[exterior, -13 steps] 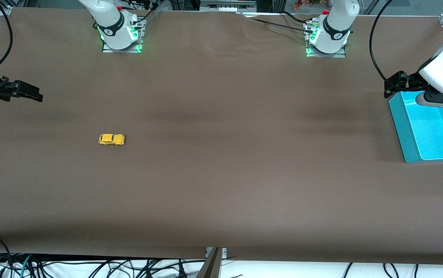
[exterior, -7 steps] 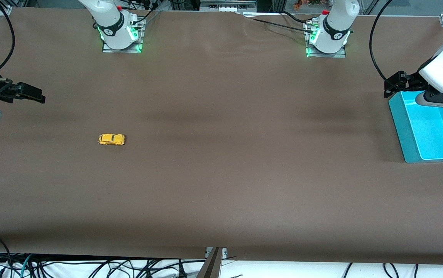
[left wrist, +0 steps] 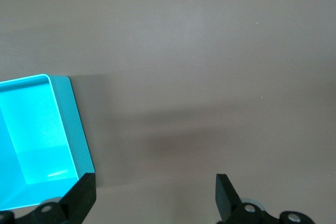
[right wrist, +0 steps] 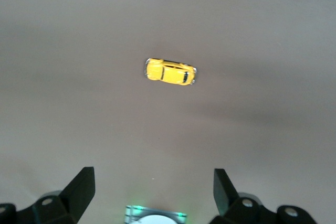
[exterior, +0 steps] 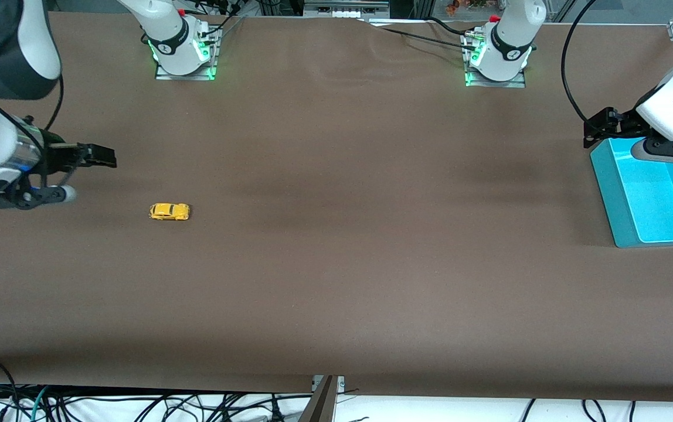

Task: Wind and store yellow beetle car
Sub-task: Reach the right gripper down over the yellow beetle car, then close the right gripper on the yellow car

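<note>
The yellow beetle car (exterior: 169,211) lies on its wheels on the brown table, toward the right arm's end. In the right wrist view the car (right wrist: 170,72) lies well ahead of the fingers. My right gripper (exterior: 99,156) is open and empty in the air, over the table beside the car and apart from it; it shows in its own view (right wrist: 152,190). My left gripper (exterior: 599,126) is open and empty, waiting over the corner of the teal bin (exterior: 609,193). It shows in its own view (left wrist: 154,195) next to the bin (left wrist: 79,129).
The two arm bases (exterior: 183,53) (exterior: 498,58) stand along the table's edge farthest from the front camera. Cables (exterior: 137,404) hang below the table's edge nearest the front camera. The teal bin holds nothing that shows.
My right arm has swung in from the table's end toward the car, which has not moved. The left arm has not moved.
</note>
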Robot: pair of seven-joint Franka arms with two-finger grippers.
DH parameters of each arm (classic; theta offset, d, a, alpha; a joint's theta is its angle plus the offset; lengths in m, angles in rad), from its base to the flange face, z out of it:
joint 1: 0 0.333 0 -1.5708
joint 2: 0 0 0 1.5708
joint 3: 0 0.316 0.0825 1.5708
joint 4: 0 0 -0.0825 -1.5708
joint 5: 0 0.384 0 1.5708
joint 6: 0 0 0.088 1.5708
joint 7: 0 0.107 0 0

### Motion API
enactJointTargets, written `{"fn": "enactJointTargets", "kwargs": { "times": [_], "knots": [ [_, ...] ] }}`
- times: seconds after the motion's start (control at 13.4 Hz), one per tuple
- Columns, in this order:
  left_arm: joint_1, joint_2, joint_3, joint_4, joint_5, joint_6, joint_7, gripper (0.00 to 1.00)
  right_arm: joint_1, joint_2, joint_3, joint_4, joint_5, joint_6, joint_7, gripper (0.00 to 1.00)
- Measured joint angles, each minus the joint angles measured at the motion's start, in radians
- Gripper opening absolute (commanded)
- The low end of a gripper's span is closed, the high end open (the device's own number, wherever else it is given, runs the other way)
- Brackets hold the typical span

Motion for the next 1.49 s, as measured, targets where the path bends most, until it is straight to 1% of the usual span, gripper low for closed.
{"fn": "enactJointTargets", "kwargs": {
  "times": [0.22, 0.37, 0.52, 0.74, 0.97, 1.27, 1.49],
  "knots": [
    [0.000, 0.000, 0.000, 0.000, 0.000, -0.001, 0.000, 1.00, 0.006, 0.091, 0.000, -0.004, 0.000, 0.066, -0.286, 1.00],
    [0.000, 0.000, 0.000, 0.000, 0.000, -0.001, 0.000, 1.00, 0.012, 0.153, 0.000, -0.018, 0.000, 0.116, -0.409, 1.00],
    [0.000, 0.000, 0.001, 0.000, 0.000, -0.001, 0.000, 1.00, 0.015, 0.188, 0.000, -0.060, -0.001, 0.207, -0.538, 1.00],
    [0.000, 0.000, 0.001, 0.000, 0.000, -0.002, 0.000, 1.00, 0.016, 0.196, -0.001, -0.165, -0.001, 0.381, -0.766, 1.00],
    [0.000, 0.000, 0.001, 0.001, 0.000, -0.002, 0.000, 1.00, 0.016, 0.197, -0.002, -0.300, -0.001, 0.588, -0.957, 1.00],
    [0.000, 0.000, 0.001, 0.001, 0.000, -0.002, 0.000, 1.00, 0.015, 0.197, -0.006, -0.430, -0.001, 0.815, -1.131, 1.00],
    [0.000, 0.000, 0.001, 0.001, 0.000, -0.002, 0.000, 1.00, 0.008, 0.197, -0.011, -0.502, -0.001, 0.937, -1.231, 1.00]
  ]
}}
